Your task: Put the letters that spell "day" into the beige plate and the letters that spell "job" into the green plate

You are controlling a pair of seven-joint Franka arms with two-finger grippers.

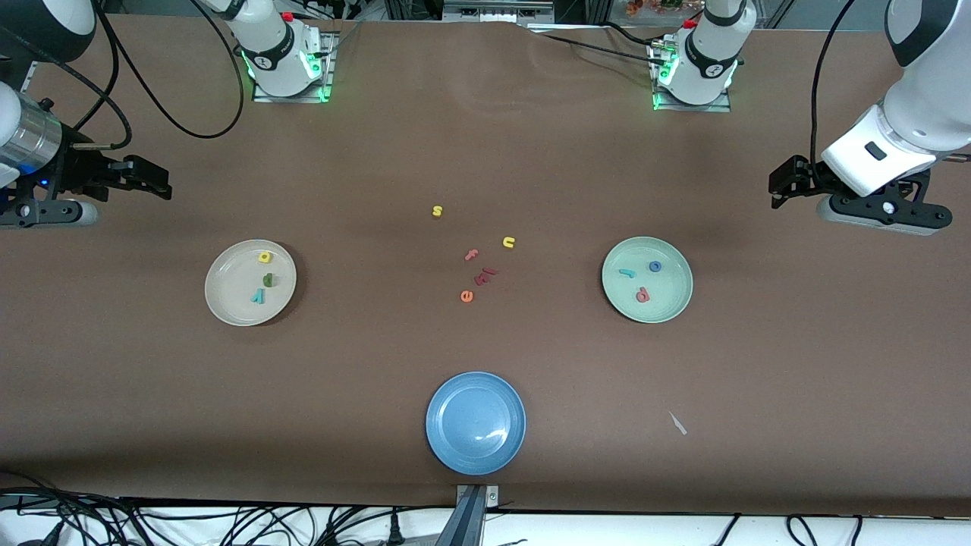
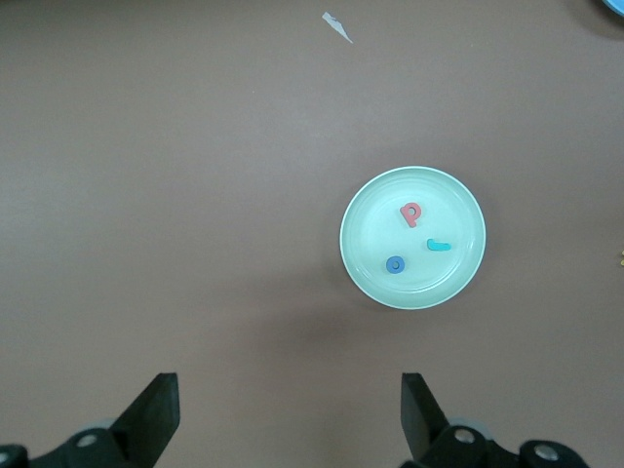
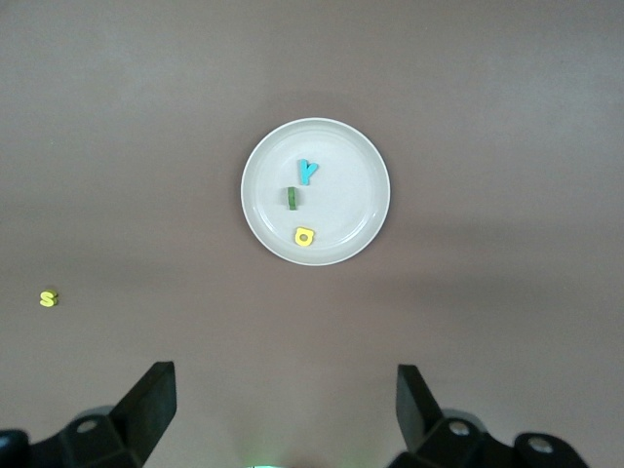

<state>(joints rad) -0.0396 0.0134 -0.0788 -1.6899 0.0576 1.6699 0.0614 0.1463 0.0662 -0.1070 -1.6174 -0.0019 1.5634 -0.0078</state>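
Observation:
The beige plate holds the yellow a, the green d and the teal y. In the green plate lie the teal j, the blue o and the salmon p. My right gripper hangs open and empty over bare table at the right arm's end. My left gripper hangs open and empty over bare table at the left arm's end.
A blue plate sits near the front edge, mid-table. Loose letters lie between the two plates: a yellow s, a yellow u, a salmon f, an orange e and dark red pieces. A white scrap lies beside the blue plate.

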